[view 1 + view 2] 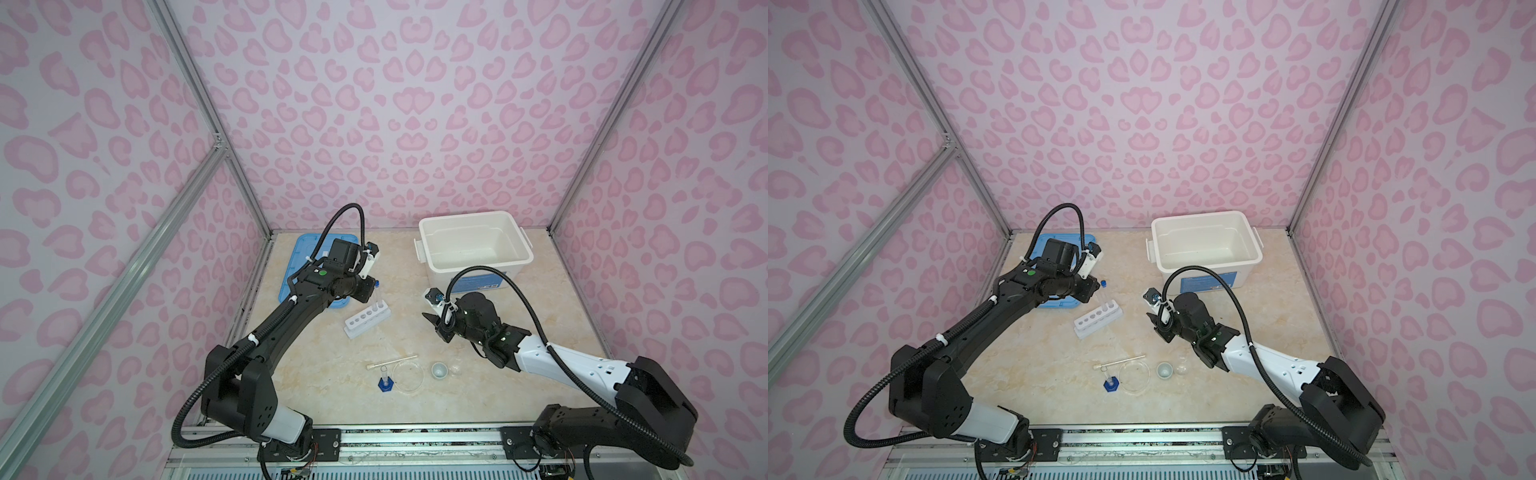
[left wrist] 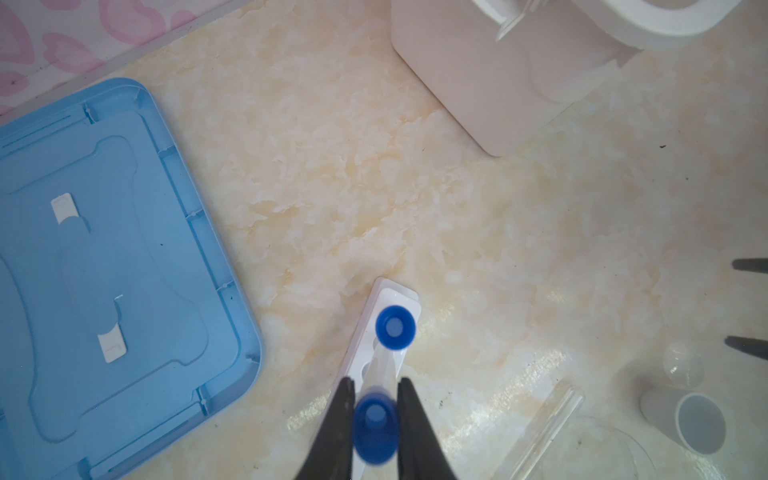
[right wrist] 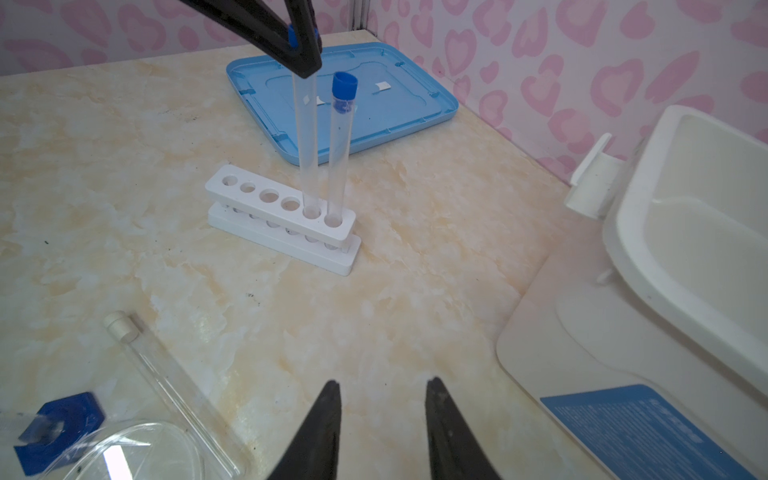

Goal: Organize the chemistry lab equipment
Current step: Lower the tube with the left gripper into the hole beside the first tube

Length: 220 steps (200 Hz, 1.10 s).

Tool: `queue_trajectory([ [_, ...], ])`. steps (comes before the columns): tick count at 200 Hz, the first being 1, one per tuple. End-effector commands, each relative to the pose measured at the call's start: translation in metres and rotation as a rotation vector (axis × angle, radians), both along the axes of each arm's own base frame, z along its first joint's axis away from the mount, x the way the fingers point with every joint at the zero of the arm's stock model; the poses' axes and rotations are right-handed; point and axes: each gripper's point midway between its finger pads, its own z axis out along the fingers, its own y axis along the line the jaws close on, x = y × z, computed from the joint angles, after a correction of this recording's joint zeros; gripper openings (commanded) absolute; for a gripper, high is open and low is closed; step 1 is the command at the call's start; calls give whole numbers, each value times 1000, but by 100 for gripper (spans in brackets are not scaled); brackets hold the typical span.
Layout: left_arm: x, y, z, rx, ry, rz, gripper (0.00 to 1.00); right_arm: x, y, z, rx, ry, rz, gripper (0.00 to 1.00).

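Pink heart-blotched walls [image 1: 374,104] close in on three sides, braced by bare aluminium rails [image 1: 124,284]. The tabletop [image 1: 316,374] under me is glossy cream mock marble with a few dark specks. At the back stands the open white bin [image 1: 469,235]. Its front carries a blue label [image 3: 648,432], but the print is too blurred for me to read. The blue lid [image 3: 407,95] lies flat at the back left.

The white six-hole rack [image 3: 266,216] stands just beside that lid. My left claw [image 2: 376,386] is pinched narrow on the capped top of a blue-capped tube [image 3: 307,137], whose lower end sits in the rack's second hole from one end. The other blue-capped tube [image 3: 340,145] stands in the end hole, right next to mine.

My right claw [image 3: 384,381] hangs over bare table, jaws apart, holding nothing.

Near the front edge sit the white-capped tube [image 3: 166,374], lying flat, the blue-based cylinder [image 3: 58,419], the petri dish [image 3: 137,449] and the small white cup [image 1: 439,370].
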Motion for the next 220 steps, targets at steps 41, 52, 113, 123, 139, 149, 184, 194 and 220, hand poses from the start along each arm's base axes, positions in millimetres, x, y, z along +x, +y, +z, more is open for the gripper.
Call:
queue_trajectory([
  [41,4,2,-10,19,5,9,16,3,3,2,36,-3,2,35],
  [52,5,2,-12,26,9,11,16,4,3,2,36,-2,3,35],
  [113,7,2,-13,26,6,16,17,5,3,0,39,5,3,35],
  [123,7,2,-14,28,6,17,17,5,3,0,40,5,3,35],
  [139,8,2,-15,29,5,19,18,5,2,0,40,5,1,35],
  [149,8,2,-15,29,5,18,18,5,2,0,40,5,2,35],
  [184,8,1,-12,29,-2,18,21,5,2,-1,39,7,0,35],
  [194,9,1,-11,29,-7,19,21,5,2,-1,38,8,0,35],
  [220,8,2,-9,31,-11,18,24,5,2,0,39,9,3,35],
])
